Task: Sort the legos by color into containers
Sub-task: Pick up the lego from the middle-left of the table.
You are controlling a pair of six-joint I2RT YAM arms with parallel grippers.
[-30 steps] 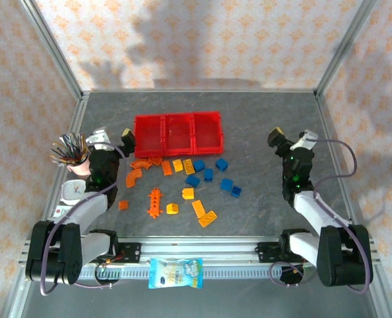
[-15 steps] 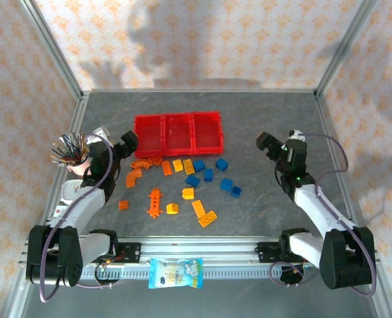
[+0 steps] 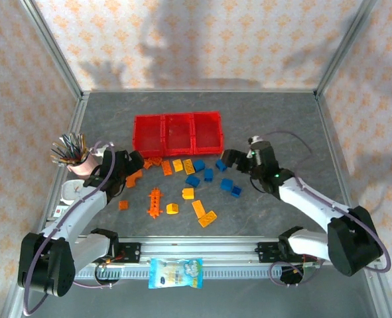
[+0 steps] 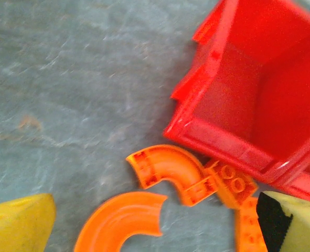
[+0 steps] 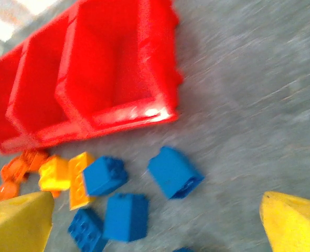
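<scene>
1. The left gripper (image 4: 155, 226) is hovering, jaws spread, over two curved orange legos (image 4: 168, 170) lying just beside the containers (image 4: 233, 144). Closing here would shut on air, well above the legos.
2. The right gripper (image 5: 157, 226), also spread, is hanging over clustered blue legos (image 5: 174, 172) on the surface (image 5: 259, 105). It has to come down before it can catch any.

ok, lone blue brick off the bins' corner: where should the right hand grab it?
Across the blue brick's two flat side walls, from above. It sits apart from the other bricks, bare table either side, so the right hand's open fingers should fit. It lies skewed to the bins; turn the wrist to match.
</scene>
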